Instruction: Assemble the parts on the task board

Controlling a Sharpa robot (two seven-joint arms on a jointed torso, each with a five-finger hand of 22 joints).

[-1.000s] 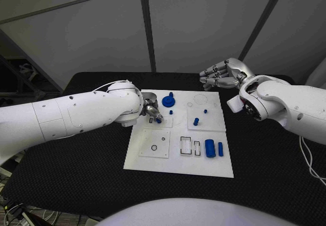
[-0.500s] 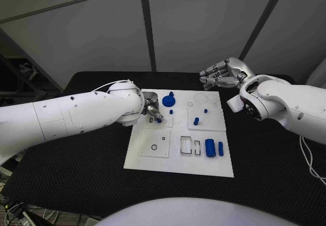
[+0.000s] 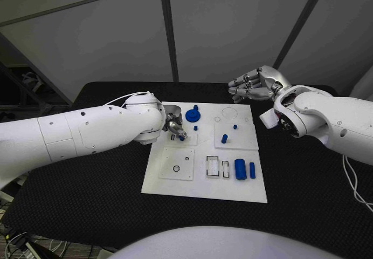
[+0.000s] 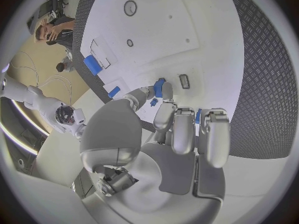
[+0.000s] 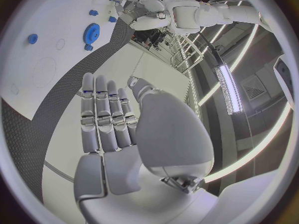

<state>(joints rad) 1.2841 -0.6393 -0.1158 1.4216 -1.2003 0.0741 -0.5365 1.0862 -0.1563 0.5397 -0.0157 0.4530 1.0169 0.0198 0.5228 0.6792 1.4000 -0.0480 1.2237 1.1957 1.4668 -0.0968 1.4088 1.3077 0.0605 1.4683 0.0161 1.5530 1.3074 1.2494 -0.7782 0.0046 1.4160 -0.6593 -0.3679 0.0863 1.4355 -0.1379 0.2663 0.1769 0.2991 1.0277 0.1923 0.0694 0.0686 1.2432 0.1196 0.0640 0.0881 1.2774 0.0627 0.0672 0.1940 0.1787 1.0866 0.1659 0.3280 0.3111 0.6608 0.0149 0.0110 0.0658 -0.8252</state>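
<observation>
step: we seat a small blue part (image 4: 159, 88) into the board (image 3: 204, 189) | left robot hand (image 3: 175, 128) pinches it | right robot hand (image 3: 253, 85) empty, fingers apart | next: align, press down

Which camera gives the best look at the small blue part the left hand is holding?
The left wrist view: the small blue part sits pinched in the left hand's fingers above the task board. The head view shows a blue speck; the right wrist view shows it tiny.

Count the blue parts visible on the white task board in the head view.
8: blue gear, two small pegs near it, piece under left robot hand, two pegs, cylinder, slim bar. Others may be hidden.
</observation>
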